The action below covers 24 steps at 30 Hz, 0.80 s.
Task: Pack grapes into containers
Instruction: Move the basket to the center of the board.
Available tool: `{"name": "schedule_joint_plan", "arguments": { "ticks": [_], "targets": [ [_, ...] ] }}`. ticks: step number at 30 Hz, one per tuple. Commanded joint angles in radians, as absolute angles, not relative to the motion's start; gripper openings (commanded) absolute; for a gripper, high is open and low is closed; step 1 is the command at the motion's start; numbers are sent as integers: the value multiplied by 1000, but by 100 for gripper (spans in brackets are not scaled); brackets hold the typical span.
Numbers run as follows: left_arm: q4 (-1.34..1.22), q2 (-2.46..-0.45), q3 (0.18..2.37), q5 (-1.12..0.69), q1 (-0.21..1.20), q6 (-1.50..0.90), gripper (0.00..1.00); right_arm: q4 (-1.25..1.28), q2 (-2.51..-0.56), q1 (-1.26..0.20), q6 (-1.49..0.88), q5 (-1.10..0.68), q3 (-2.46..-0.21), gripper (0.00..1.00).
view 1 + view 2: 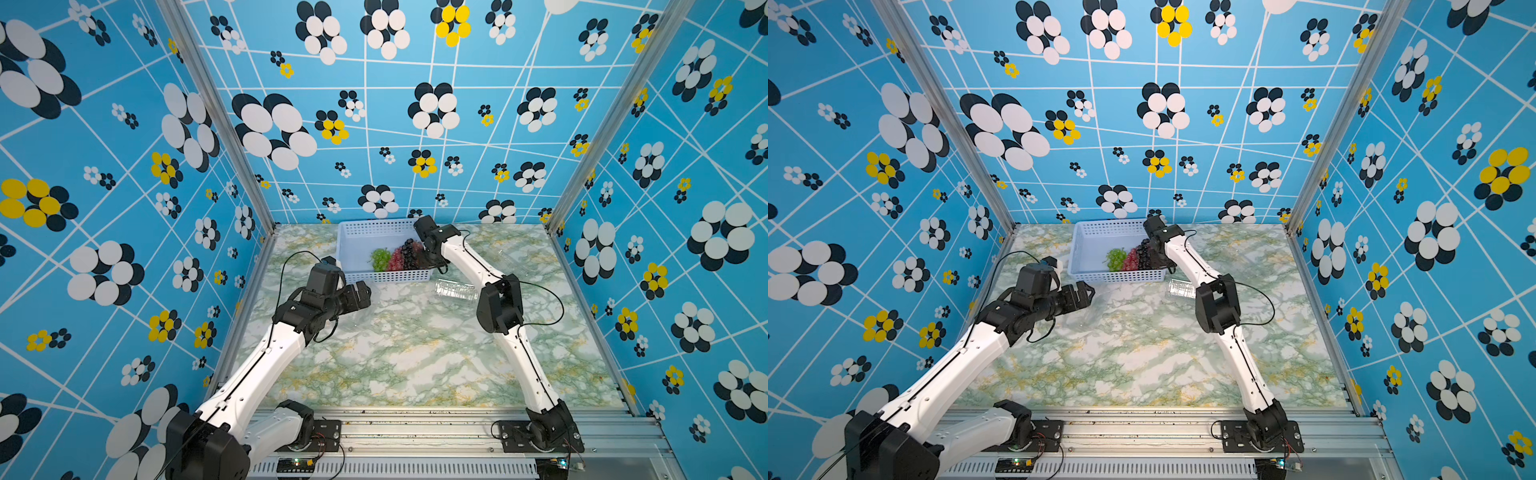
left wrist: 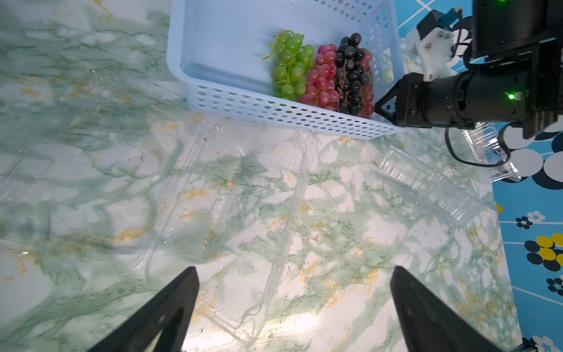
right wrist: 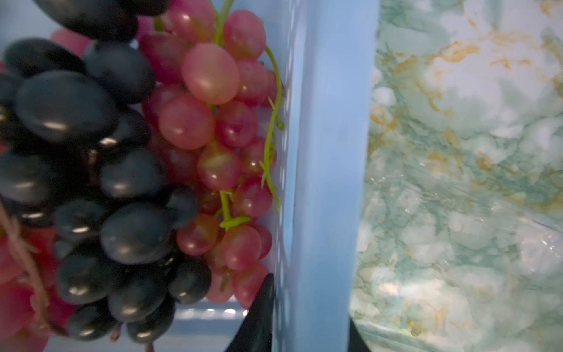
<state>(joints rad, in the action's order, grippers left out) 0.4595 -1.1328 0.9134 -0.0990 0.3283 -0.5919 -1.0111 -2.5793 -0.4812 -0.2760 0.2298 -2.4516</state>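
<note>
**Right claw clamped on the basket wall, grapes just beside it**

Nearest the robot, the left claw (image 2: pixel 294 271) hangs released, jaws wide, above the marbled bench (image 2: pixel 335 243), well apart from the grapes. An open container (image 2: pixel 231 195) lies flat on the bench just beyond its fingertips. Further to the right lie a ribbed container (image 2: pixel 426 186) and, behind it, a third container (image 2: pixel 484 152), both close to the right arm.

Farther back stands the blue basket (image 2: pixel 274 115), with all the grapes crowded at its right end. The green bunch (image 2: pixel 289 67), red bunch (image 2: pixel 323 79) and dark bunch (image 2: pixel 350 73) lie side by side. A second red bunch (image 3: pixel 213 122) is pressed between the dark one and the wall.

There the right claw (image 3: pixel 309 304) is clenched on the basket's side wall. One finger is inside, just beside the second red bunch. The other is outside, over the bench. The wall fills the gap between them.
</note>
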Motion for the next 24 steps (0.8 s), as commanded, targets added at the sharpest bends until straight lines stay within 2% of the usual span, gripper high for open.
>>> {"name": "schedule_joint_plan", "arguments": {
  "ticks": [1, 7, 12, 17, 18, 22, 24],
  "targets": [
    [416, -1178, 934, -139, 293, -611, 100, -949, -2445, -448, -301, 251, -2328, 27],
    [372, -1270, 982, -157, 289, -612, 100, -816, -2320, -381, -347, 238, -2080, 26],
    [350, -1345, 1032, -181, 301, -623, 99, -733, -2258, -318, -356, 204, -1952, 29],
    [333, -1408, 1063, -178, 316, -620, 100, -721, -2222, -303, -309, 195, -1942, 48],
    [330, -1420, 1071, -181, 318, -620, 100, -713, -2206, -303, -304, 196, -1938, 55],
    [323, -1465, 1090, -181, 328, -620, 100, -682, -2121, -303, -285, 202, -1922, 72],
    [314, -1485, 1098, -183, 329, -622, 100, -665, -2094, -307, -275, 198, -1924, 76]
  ]
}}
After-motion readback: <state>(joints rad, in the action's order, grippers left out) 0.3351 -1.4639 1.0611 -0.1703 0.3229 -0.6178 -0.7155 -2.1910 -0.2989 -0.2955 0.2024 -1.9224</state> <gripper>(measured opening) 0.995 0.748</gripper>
